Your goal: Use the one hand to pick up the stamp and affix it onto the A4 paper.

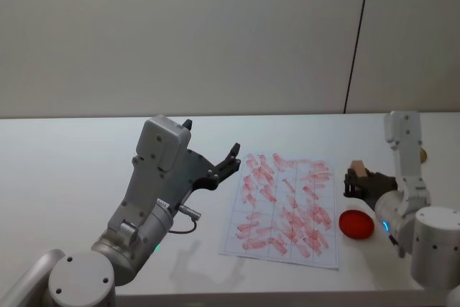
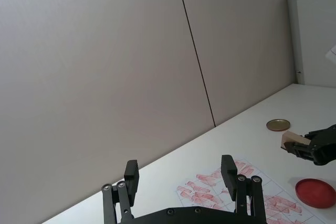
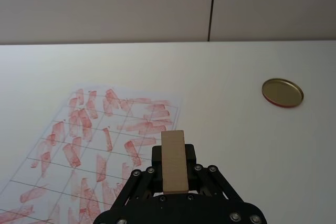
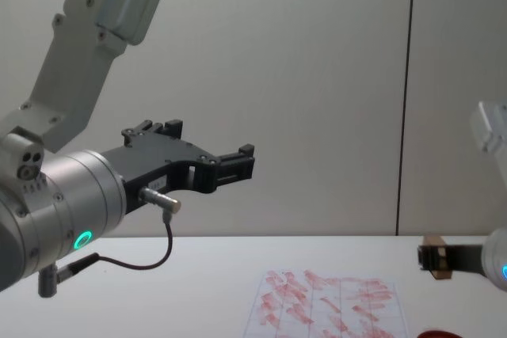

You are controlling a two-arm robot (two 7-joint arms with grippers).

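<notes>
One stamp (image 3: 174,161): clamped in the right gripper (image 1: 356,181), lifted just right of the paper (image 1: 287,210), beyond the ink pad (image 1: 356,224).
Done: pickup.
To do: pressing it onto the paper.
Left gripper (image 1: 231,157): fingers spread, empty, raised left of the paper.

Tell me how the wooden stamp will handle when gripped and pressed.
The stamp looks like a solid wooden block, so probably stiff and light. Its flat sides sit squarely in the right gripper, so slipping seems unlikely. Being tall and narrow, it may tip if released upright.
</notes>
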